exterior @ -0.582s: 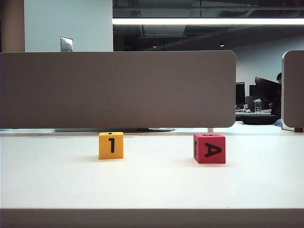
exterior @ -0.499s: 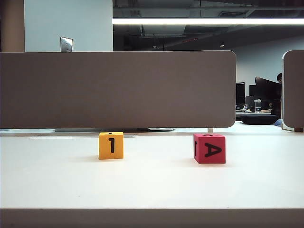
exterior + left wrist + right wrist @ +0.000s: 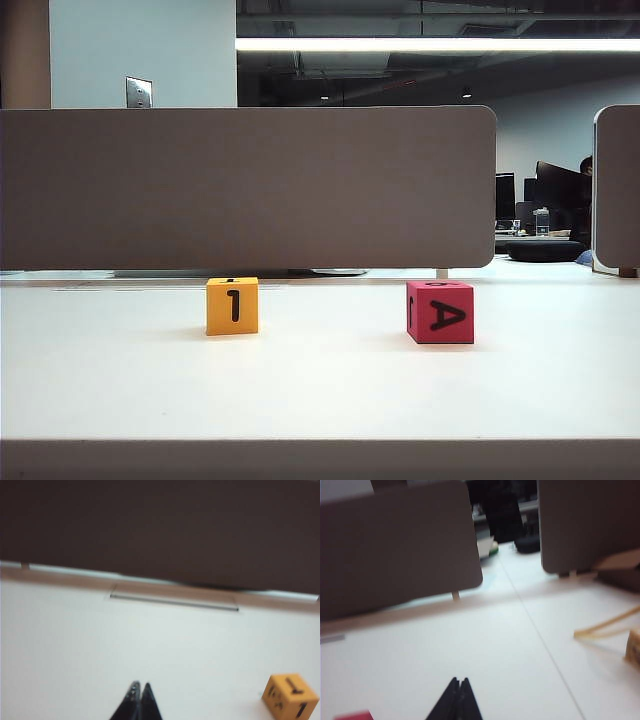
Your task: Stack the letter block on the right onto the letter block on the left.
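White worktop [image 3: 320, 390], red A block [image 3: 440, 312] right of yellow 1 block [image 3: 232, 306], unstacked since left gripper [image 3: 138, 700] and right gripper [image 3: 458, 696] hang back, jaws pinched together, empty.

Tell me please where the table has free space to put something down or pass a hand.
Bare table lies between the yellow block and the red block, in front of both toward the near edge, and on each outer side. Behind them the grey divider closes the way. Nowhere is crowded. The left end effector and right end effector, both shut, hover over bare surface.
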You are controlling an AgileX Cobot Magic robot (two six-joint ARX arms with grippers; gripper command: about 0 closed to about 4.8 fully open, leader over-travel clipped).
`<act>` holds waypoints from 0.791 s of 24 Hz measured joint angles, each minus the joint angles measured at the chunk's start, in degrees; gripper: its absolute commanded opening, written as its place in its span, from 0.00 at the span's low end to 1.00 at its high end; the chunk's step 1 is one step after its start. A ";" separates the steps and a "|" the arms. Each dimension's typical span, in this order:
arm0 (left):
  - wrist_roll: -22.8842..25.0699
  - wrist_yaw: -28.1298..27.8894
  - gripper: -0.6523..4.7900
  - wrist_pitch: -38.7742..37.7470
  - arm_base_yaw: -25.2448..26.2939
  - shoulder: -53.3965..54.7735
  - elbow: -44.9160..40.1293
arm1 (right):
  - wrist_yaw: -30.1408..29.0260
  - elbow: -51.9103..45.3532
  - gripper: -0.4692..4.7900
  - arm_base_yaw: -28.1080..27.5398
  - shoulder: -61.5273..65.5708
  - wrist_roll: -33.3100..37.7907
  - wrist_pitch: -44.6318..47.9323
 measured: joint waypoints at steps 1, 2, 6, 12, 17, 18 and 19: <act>-0.02 0.02 0.11 -0.66 -0.02 0.37 2.01 | 0.02 2.34 0.08 0.00 0.11 0.11 -0.66; -0.66 0.02 0.11 -2.97 -0.15 2.05 5.57 | 0.07 6.58 0.08 0.00 0.96 -0.02 -1.55; -0.24 3.28 0.11 -5.84 -2.89 12.17 15.67 | 0.04 19.69 0.08 -0.02 9.14 -4.35 -8.33; 4.61 9.40 0.11 -5.57 -5.42 29.18 29.46 | 0.00 37.42 0.08 -0.07 31.74 -5.51 -22.93; 8.94 9.20 0.11 -7.10 -5.31 32.39 29.31 | -1.49 49.35 0.08 1.62 48.63 -0.48 -34.77; 8.87 9.25 0.11 -7.30 -5.31 33.03 29.33 | -1.70 50.93 0.08 2.64 51.01 -0.09 -35.50; 8.63 10.75 0.11 -8.61 -5.38 33.86 29.53 | -2.34 53.33 0.08 4.94 54.88 0.13 -36.79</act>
